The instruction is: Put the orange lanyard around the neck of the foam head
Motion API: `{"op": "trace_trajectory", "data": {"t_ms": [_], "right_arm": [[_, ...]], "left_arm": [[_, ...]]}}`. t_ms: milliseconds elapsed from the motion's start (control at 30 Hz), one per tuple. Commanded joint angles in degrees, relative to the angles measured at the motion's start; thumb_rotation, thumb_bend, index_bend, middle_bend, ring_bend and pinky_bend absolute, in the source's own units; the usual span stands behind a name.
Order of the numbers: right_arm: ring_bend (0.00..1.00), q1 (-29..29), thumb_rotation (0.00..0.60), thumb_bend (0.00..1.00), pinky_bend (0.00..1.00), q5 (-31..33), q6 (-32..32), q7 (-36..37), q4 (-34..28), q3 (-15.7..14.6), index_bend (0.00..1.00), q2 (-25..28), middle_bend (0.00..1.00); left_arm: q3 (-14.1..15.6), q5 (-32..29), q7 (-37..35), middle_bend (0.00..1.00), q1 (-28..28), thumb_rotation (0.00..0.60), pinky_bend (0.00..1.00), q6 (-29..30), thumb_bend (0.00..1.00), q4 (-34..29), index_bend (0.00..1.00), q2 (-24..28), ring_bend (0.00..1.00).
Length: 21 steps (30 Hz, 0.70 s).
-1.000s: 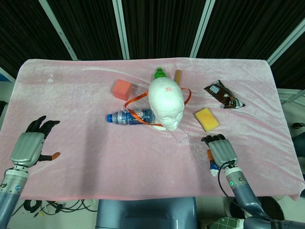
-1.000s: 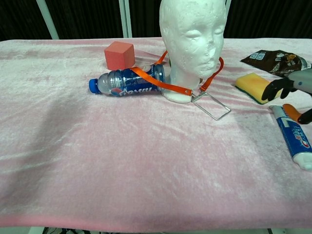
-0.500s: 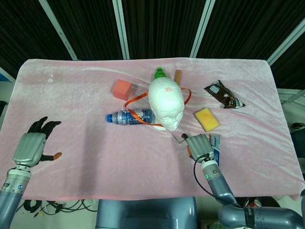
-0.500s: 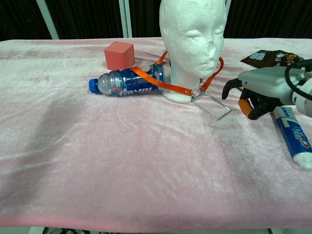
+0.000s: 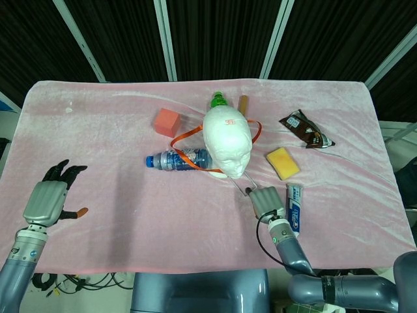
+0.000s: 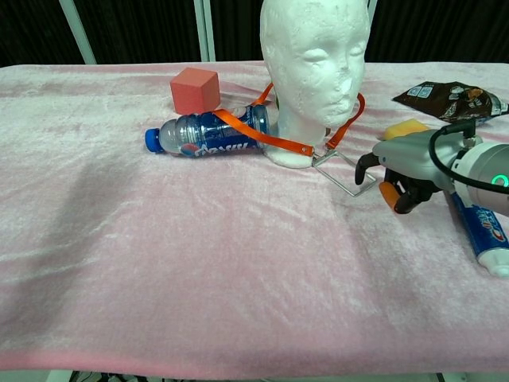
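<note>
Near the surface's middle, the right hand [image 6: 398,171], empty with fingers curled, risks snagging the badge holder [image 6: 345,173], tugging the orange lanyard [image 6: 262,135] and tipping the foam head [image 6: 314,72].

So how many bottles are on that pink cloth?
2. A blue-labelled bottle lies on its side left of the foam head, under the orange lanyard. A green-capped bottle is behind the head, mostly hidden.

bottle [image 6: 208,134] left of foam head [image 6: 315,56], block [image 6: 195,90] behind bottle
</note>
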Motion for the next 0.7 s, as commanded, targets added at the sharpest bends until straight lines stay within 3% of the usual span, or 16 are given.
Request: {"op": "trace_trajectory", "data": {"t_ms": [33, 700], "right_arm": [[0.63, 0.6, 0.6, 0.74, 0.5, 0.7, -0.1, 0.1, 0.8, 0.1, 0.25, -0.7, 0.76], [0.63, 2.5, 0.6, 0.76, 0.5, 3.5, 0.2, 0.5, 2.3, -1.6, 0.25, -1.8, 0.76]], "left_arm": [[-0.1, -0.3, 0.4, 0.19, -0.1, 0.6, 0.1, -0.3, 0.05, 0.1, 0.15, -0.3, 0.0], [-0.4, 0.3, 1.1, 0.19, 0.7, 0.6, 0.1, 0.3, 0.05, 0.2, 0.15, -0.8, 0.0]]}}
